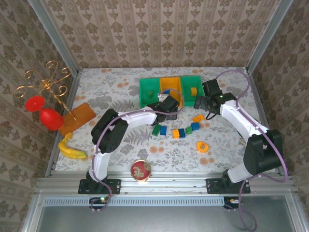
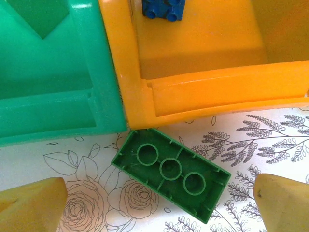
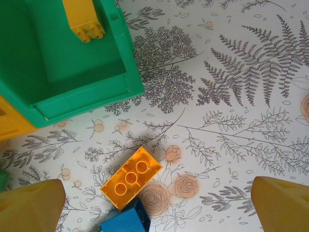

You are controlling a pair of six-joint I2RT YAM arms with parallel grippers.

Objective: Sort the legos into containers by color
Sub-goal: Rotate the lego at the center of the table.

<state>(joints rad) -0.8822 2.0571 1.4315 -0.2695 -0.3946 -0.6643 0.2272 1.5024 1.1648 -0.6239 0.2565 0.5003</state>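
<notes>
Three bins stand in a row at the back: a green bin (image 1: 148, 99), an orange bin (image 1: 170, 83) and a second green bin (image 1: 192, 83). My left gripper (image 1: 169, 104) is open just in front of the first two. Between its fingers (image 2: 34, 203) a green brick (image 2: 171, 174) lies upside down on the cloth, against the bins' front corners. A blue brick (image 2: 163, 9) sits in the orange bin (image 2: 203, 63). My right gripper (image 1: 203, 101) is open above an upturned orange brick (image 3: 131, 177) touching a blue brick (image 3: 123, 220). A yellow brick (image 3: 84, 19) lies in the green bin (image 3: 67, 63).
More loose bricks lie in a curved line mid-table, from a green one (image 1: 156, 129) to a blue one (image 1: 195, 126), with an orange piece (image 1: 202, 146) nearer. A red-lidded tin (image 1: 140, 169), a banana (image 1: 72, 151), an orange sheet (image 1: 77, 118) and red balls (image 1: 43, 111) are also there.
</notes>
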